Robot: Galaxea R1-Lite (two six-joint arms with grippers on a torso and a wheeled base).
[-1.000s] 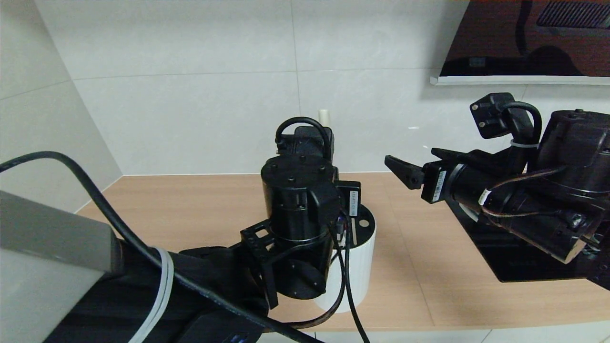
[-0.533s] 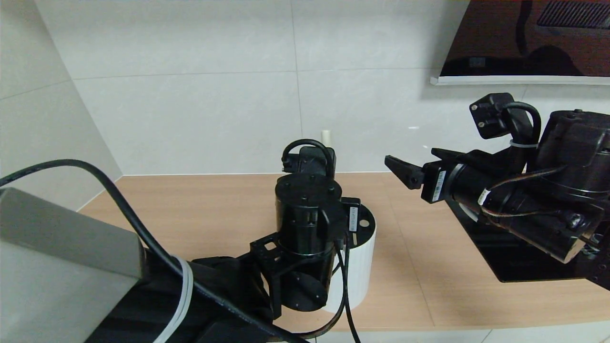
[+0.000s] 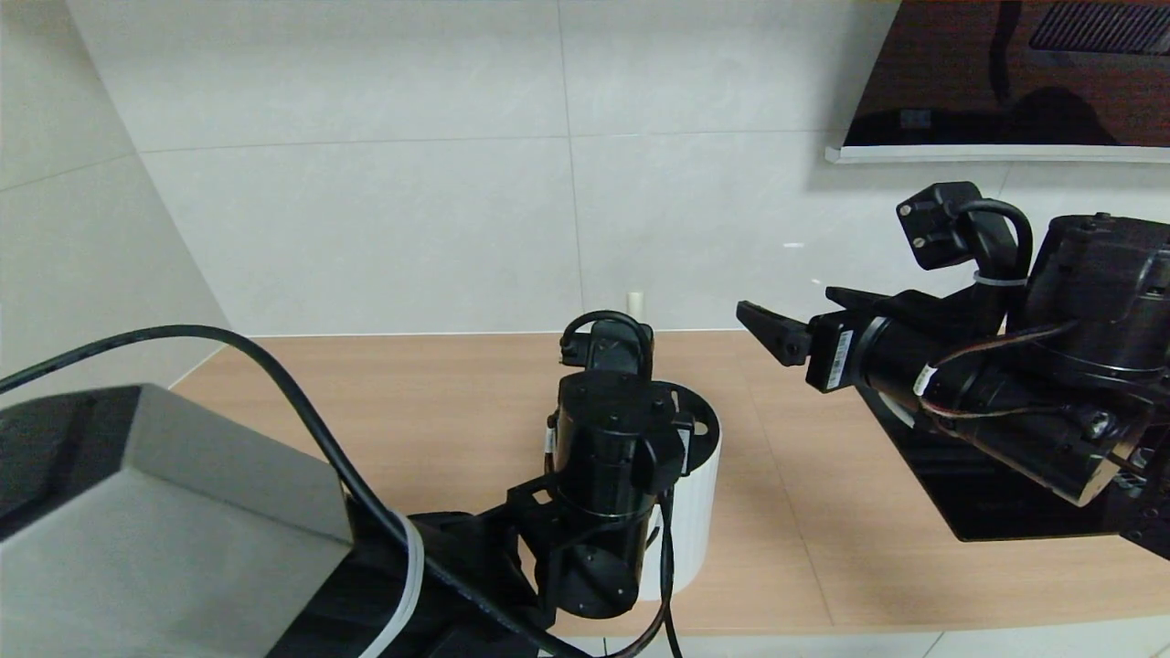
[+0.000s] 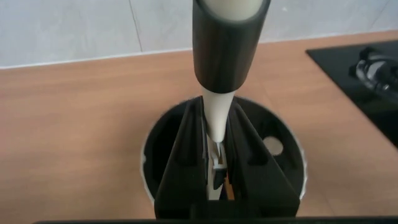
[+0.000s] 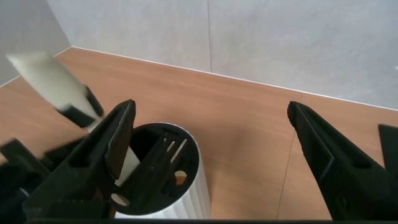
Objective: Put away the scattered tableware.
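Squarely between the fingers of the left gripper (image 4: pixel 216 112) stands a utensil (image 4: pixel 227 50) with a thick black grip and a cream shaft. It is held upright, the jaws pressed narrowly onto the shaft. Its lower end is hidden between the fingers, so I cannot tell whether it has entered a slot. Directly beneath this gripper sits the white cylindrical holder (image 3: pixel 696 512), its black top pierced by slots and a round hole, standing on the wooden counter (image 3: pixel 384 402). Off to that gripper's right, the right gripper (image 5: pixel 210 109) hangs above the counter with its jaws spread wide and nothing between them, pointing toward the holder. Below the right arm a black cooktop (image 3: pixel 969 493) is set into the counter. Behind both grippers is a wall of pale tiles (image 3: pixel 366 183), with a dark range hood (image 3: pixel 1005 73) above the right gripper.
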